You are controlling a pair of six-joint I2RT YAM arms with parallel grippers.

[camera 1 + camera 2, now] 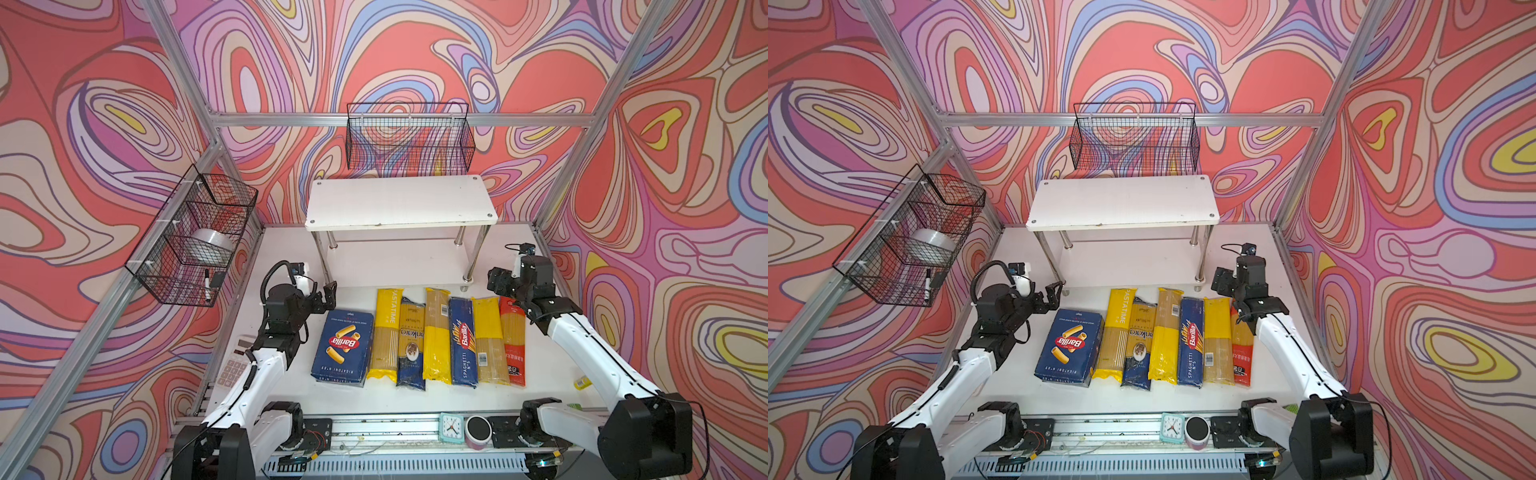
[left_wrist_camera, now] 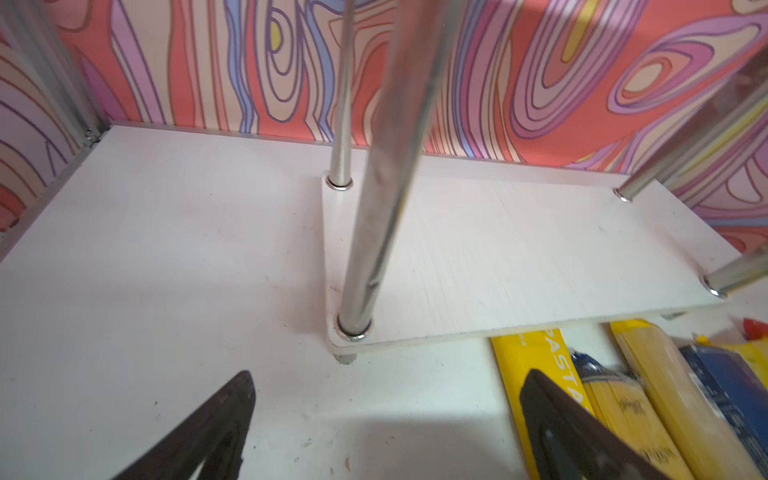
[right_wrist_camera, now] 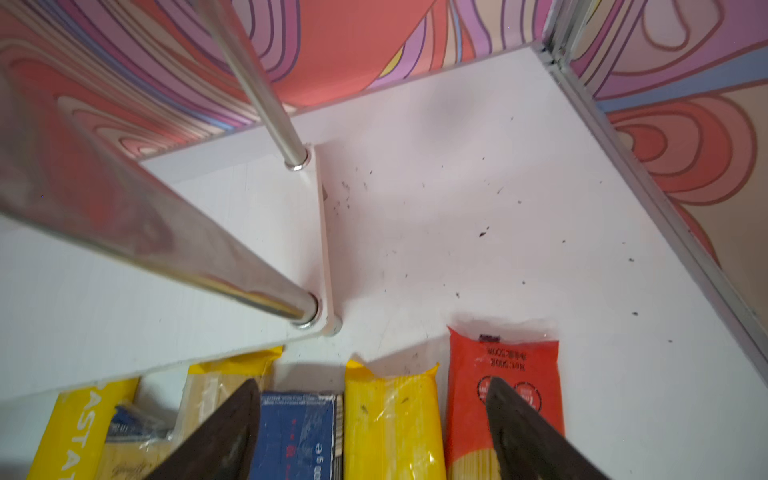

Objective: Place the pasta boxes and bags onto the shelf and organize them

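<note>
The right tool (image 3: 372, 381) is spread wide, holding nothing. Just below it lie a long dark blue cardboard spaghetti box (image 3: 297, 432), a yellow plastic spaghetti bag (image 3: 390, 419) and a red plastic bag (image 3: 498, 361), flat on the white worktop (image 3: 478, 208). Past them stands the white two-board shelf (image 3: 257, 216); its shiny metal leg (image 3: 166, 232) is in the way. The left tool (image 2: 388, 374) is spread too.
</note>
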